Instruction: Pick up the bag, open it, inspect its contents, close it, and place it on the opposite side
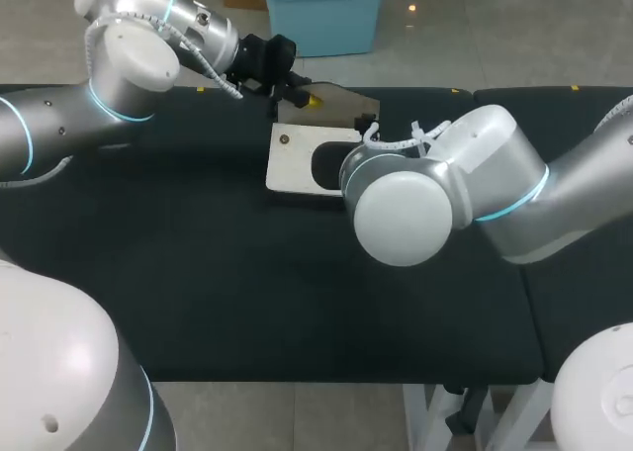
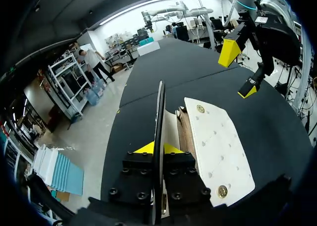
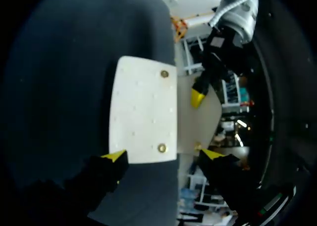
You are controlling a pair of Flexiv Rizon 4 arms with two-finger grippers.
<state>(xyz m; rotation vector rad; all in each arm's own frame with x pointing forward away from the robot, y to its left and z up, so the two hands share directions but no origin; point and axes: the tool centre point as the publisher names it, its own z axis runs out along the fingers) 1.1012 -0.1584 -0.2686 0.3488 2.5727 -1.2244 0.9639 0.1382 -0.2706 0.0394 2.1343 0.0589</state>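
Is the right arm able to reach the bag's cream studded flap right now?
Probably yes: the right hand hangs open above the cream studded flap, nothing between; the left hand holds the upright panel.

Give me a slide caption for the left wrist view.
Left gripper shut on the upright panel of the white bag; right gripper open ahead.

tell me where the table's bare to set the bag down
The near half of the table, from the bag to the front edge, is bare, as is the stretch left of the bag. Crowded at far middle: left gripper on the bag's upright panel, right gripper over the flap.
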